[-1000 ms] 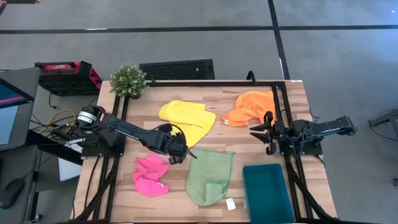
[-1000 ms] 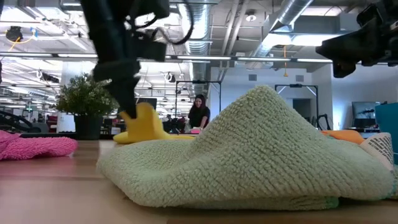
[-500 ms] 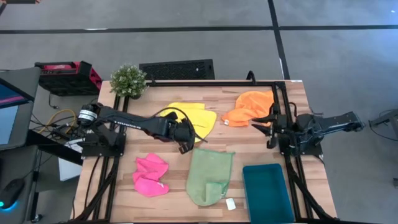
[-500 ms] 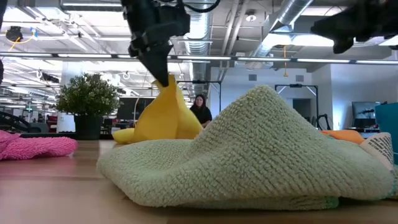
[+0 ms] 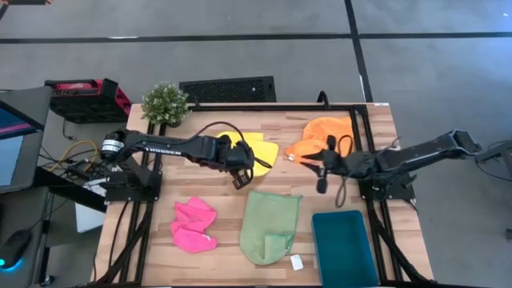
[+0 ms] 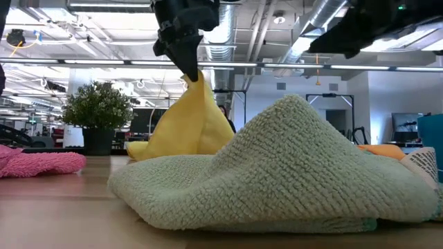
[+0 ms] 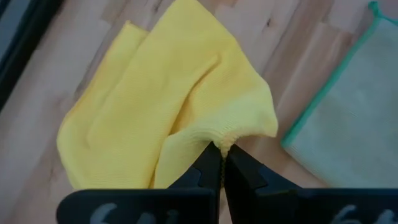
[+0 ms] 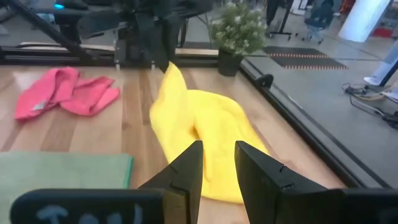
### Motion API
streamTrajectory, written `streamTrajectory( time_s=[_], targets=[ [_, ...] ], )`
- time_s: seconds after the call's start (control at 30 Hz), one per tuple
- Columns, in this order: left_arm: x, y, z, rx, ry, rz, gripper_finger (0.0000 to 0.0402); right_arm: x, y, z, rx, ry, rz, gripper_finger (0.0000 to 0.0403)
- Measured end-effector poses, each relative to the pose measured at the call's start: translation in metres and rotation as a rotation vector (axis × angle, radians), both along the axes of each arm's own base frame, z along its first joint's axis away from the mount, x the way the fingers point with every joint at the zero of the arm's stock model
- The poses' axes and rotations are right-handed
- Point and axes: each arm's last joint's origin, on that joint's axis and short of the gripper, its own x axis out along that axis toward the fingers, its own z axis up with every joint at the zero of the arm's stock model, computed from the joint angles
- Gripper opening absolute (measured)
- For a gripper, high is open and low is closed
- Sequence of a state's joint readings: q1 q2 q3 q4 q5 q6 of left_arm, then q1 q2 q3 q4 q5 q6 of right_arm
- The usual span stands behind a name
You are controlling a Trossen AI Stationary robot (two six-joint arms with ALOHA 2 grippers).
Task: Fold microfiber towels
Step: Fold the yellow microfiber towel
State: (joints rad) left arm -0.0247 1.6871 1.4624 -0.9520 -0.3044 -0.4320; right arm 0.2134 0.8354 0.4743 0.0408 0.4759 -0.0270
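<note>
left pincer [image 7: 219,151]: clenched on a corner of the soft yellow microfiber towel [image 7: 168,106], above the middle of the wooden slat tabletop [image 5: 200,128].
yellow towel: pinched corner lifted into a peak — rest of it drapes down onto the tabletop behind the green one in the low view.
right pincer [image 8: 216,163]: fingers parted, grasping nothing — reaching inward from the right side, just beside the crumpled orange microfiber towel [image 5: 326,134] at the far right of the tabletop.
light green microfiber towel [image 5: 270,226]: flat at front centre, one near corner folded over; fills the foreground of the low view.
hot pink microfiber towel [image 5: 194,224]: bunched at front left, well apart from both pincers.
dark teal rectangular tray [image 5: 344,248]: front right corner, just beside the green towel.
small potted green plant [image 5: 166,102]: far left corner.
</note>
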Motion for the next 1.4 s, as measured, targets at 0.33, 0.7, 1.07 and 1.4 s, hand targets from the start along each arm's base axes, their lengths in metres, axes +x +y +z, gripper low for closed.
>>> streamTrajectory(
  time_s=[0.33, 0.7, 1.07, 1.4],
  targets=[
    [0.0, -0.001, 0.0, -0.02, 0.017, -0.069, 0.0, 0.064, 0.015, -0.024, -0.109, 0.022, 0.042, 0.0118],
    [0.0, -0.001, 0.0, 0.005, 0.028, -0.101, 0.0, 0.123, 0.03, -0.062, -0.192, -0.022, 0.071, 0.0118],
    [0.0, -0.001, 0.0, 0.015, 0.03, -0.105, 0.0, 0.174, 0.039, -0.079, -0.166, -0.055, -0.016, 0.0118],
    [0.0, -0.002, 0.0, 0.012, 0.03, -0.109, 0.0, 0.18, 0.041, -0.077, -0.145, -0.111, -0.105, 0.0118]
  ],
)
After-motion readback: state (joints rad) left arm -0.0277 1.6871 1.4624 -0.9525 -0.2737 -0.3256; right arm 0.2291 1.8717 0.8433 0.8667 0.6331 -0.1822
